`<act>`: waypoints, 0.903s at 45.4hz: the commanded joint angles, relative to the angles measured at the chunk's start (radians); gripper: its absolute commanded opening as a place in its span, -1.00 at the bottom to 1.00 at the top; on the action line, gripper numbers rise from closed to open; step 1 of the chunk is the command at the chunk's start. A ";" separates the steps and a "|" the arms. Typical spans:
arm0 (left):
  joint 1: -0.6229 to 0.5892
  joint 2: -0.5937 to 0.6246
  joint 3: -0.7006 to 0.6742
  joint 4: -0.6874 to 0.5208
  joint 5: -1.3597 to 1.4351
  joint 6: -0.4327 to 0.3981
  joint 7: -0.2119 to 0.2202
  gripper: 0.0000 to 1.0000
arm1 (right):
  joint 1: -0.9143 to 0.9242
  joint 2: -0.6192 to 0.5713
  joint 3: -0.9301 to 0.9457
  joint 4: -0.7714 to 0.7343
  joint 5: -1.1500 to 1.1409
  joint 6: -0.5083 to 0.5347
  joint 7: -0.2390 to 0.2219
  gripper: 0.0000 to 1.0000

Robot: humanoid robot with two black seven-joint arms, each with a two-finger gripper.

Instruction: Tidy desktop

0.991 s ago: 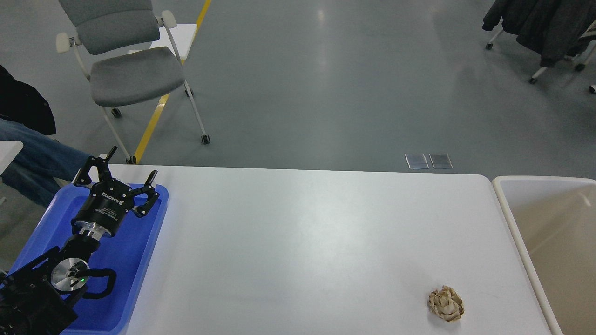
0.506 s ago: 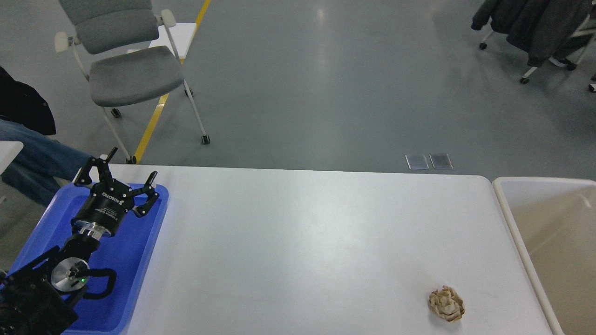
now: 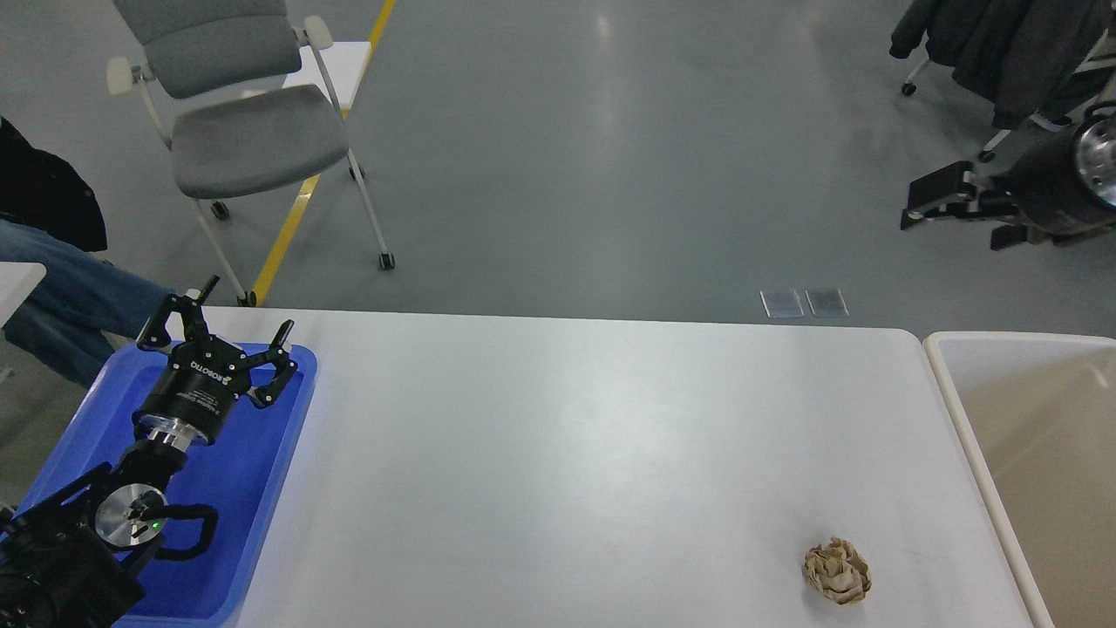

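- Mostly, the desktop [image 3: 567,453] filled the lower part of my head view, its near edge cut off by the frame, and I took it as my landmark.
- At the desktop's left end, my left gripper [image 3: 241,335] hung over the blue tray [image 3: 253,488] with its fingers spread wide and nothing between them; the arm behind it ran out of view at the lower left corner.
- Beyond the desktop's far right corner, my right gripper [image 3: 946,205] was up over the grey floor, seen side-on and dark; I could not tell whether its fingers were apart or closed, and its arm was cut by the right edge.
- Near the desktop's front right, a crumpled brown paper ball [image 3: 837,570] lay on the white surface, apart from everything else.
- Just beside the desktop's right end stood the beige bin [image 3: 950,392], only partly in view.
- Past the desktop's far left corner stood a grey chair [image 3: 244,131].
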 commanded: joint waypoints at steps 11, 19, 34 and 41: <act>-0.001 -0.001 0.000 0.001 -0.002 0.000 0.000 0.98 | 0.145 0.113 -0.083 0.369 0.007 0.060 0.000 1.00; -0.001 -0.001 0.000 0.000 -0.002 0.000 0.000 0.98 | 0.152 0.126 -0.095 0.395 0.007 0.069 0.000 1.00; 0.000 -0.001 0.000 0.001 -0.002 0.000 0.000 0.98 | 0.105 0.171 -0.201 0.393 0.067 0.055 -0.015 1.00; 0.000 -0.001 0.000 0.001 -0.002 0.000 0.000 0.98 | 0.071 0.169 -0.221 0.390 0.174 0.043 -0.048 1.00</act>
